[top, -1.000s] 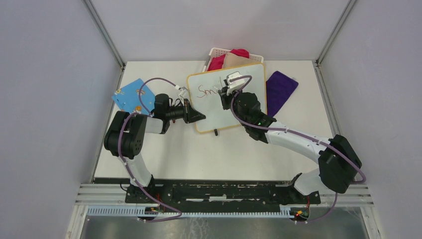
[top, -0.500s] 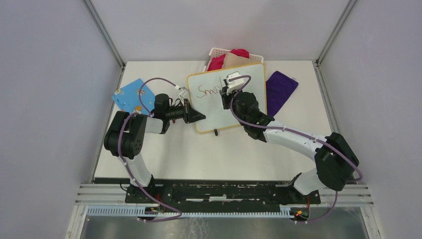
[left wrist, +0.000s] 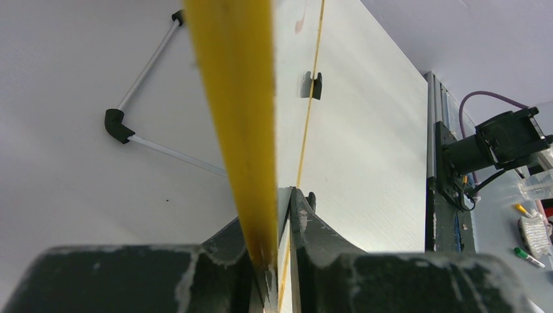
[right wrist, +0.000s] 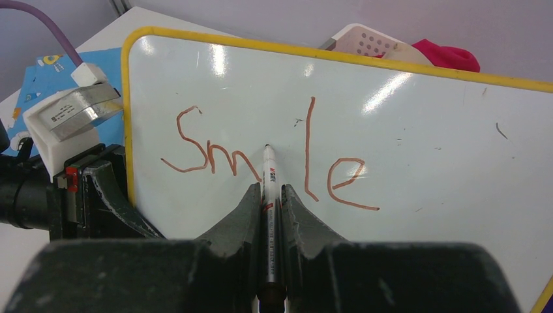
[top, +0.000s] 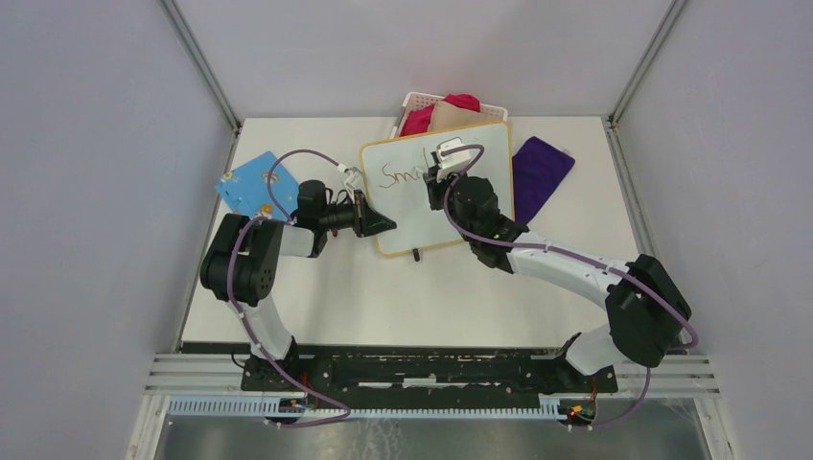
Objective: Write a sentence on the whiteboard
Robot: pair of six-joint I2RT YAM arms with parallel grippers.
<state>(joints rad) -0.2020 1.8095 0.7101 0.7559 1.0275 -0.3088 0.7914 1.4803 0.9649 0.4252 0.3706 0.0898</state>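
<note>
The whiteboard (top: 412,218) with its yellow rim stands tilted at the back middle of the table. My left gripper (top: 382,225) is shut on its left edge; in the left wrist view the rim (left wrist: 235,98) runs between the jaws of the gripper (left wrist: 283,195). My right gripper (top: 439,177) is shut on a white marker (right wrist: 268,166), whose tip touches the board between "m" and "l". The sentence (right wrist: 209,153) is partial: red letters "Sm le" on one line. It also shows in the top view (top: 398,175), partly hidden by the right gripper.
A white basket (top: 414,99) with red and beige cloths stands behind the board. A purple cloth (top: 539,172) lies to its right. A blue board (top: 251,182) lies at the left, also seen in the right wrist view (right wrist: 32,91).
The right arm's elbow has shifted slightly to the left. Both grippers keep their hold and have hardly moved.
</note>
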